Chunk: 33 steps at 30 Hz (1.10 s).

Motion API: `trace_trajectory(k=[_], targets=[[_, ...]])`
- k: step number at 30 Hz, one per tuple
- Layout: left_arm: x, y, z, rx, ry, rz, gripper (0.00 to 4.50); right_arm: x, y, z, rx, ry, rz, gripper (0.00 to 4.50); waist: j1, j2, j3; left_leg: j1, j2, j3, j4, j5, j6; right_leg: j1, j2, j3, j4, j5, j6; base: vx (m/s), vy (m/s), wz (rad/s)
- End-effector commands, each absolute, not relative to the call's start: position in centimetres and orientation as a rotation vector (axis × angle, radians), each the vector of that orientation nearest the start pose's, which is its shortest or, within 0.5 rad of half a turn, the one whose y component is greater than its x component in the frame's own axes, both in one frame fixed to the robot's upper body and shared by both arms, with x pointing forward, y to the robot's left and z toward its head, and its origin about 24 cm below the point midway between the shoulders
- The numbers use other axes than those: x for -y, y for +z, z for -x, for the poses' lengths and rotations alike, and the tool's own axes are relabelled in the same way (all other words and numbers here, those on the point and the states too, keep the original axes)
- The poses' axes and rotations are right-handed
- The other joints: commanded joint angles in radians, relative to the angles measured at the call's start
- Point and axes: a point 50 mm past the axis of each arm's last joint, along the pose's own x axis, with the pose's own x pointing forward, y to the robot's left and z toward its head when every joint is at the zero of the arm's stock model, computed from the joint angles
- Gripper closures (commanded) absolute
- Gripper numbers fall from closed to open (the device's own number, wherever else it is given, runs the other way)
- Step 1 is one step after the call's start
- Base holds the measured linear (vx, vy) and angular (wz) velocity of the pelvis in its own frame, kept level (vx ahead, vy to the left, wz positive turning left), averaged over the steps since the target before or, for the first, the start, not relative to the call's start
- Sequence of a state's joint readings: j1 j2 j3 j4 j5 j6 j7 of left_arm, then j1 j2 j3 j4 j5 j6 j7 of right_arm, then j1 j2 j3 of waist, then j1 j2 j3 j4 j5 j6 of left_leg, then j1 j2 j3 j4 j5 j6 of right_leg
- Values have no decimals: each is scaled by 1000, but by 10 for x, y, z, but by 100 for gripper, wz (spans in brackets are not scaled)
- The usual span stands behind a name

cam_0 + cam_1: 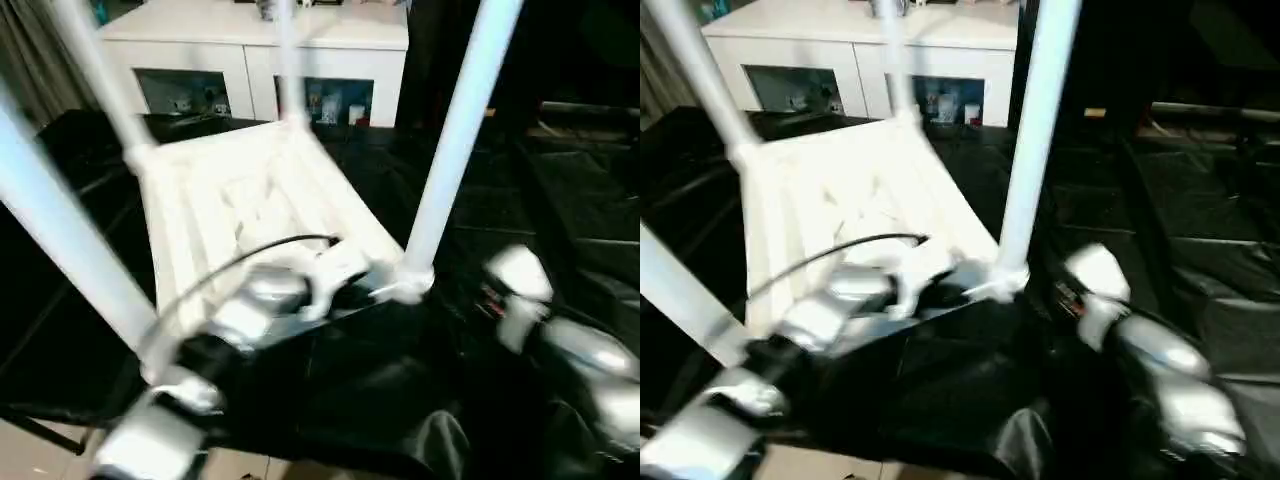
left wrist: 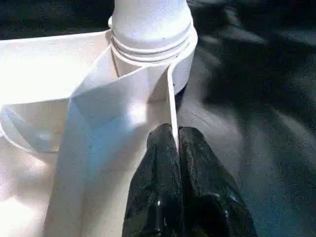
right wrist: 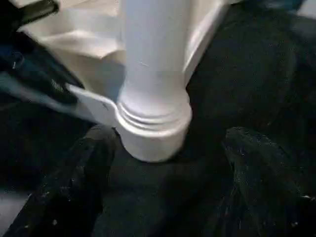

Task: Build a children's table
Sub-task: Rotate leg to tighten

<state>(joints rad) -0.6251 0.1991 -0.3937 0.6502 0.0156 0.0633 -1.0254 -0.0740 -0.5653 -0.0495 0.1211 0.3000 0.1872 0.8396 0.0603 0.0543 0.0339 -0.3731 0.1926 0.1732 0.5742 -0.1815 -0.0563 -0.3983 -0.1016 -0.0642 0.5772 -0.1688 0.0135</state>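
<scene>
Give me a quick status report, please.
Left hand shut on tabletop rim. Right hand open short of seated leg. Nothing in the way.

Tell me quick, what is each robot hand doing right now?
Left hand: closed, pinching the thin edge wall of the tabletop.
Right hand: open, holding nothing, fingers short of a table leg.

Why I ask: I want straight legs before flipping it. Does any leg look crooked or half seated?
Nothing stands out. The near right leg sits fully down in its corner socket on the upturned tabletop, the other legs rise from their corners too, and the left claw is pinched on the tabletop's rim beside it.
</scene>
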Motion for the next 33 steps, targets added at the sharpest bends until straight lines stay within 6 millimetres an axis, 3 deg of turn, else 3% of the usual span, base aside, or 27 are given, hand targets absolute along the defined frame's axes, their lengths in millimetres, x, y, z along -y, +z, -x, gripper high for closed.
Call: trace_trajectory(k=[1,4,9,18,23,31,33], targets=[[-61,34,-301,-364,-1478,-386,450,241,61,-251,-269,737,139,73,-2,-29,-46,0,28,0,-62,-218,114,45,-38,31,-78,-280,-199,0,0,0],[-64,38,-295,-330,-1561,-368,450,250,60,-245,-304,735,147,73,2,-19,-49,4,31,1,-62,-208,109,44,-37,31,-70,-247,-223,0,0,0],[-68,44,-284,-321,-1693,-351,450,255,56,-245,-328,707,171,73,3,-19,-53,6,33,6,-61,-205,110,45,-37,29,-62,-195,-245,0,0,0],[-68,44,-283,-319,-1700,-350,450,255,56,-245,-329,711,167,73,2,-20,-49,7,31,9,-63,-245,88,44,-42,30,-71,-297,-203,0,0,0],[-81,44,-284,-327,-1759,-329,450,248,52,-245,-326,728,175,73,1,-18,-57,5,30,12,-56,-187,108,46,-39,29,-61,-210,-224,0,0,0],[-81,51,-290,-271,-1722,-369,450,247,51,-248,-311,713,178,73,2,-16,-57,6,31,14,-55,-199,105,47,-39,29,-59,-209,-236,0,0,0],[-80,54,-292,-256,-1697,-335,406,245,52,-249,-303,710,176,75,1,-16,-56,8,31,14,-55,-212,101,47,-40,29,-61,-230,-230,0,0,0]])
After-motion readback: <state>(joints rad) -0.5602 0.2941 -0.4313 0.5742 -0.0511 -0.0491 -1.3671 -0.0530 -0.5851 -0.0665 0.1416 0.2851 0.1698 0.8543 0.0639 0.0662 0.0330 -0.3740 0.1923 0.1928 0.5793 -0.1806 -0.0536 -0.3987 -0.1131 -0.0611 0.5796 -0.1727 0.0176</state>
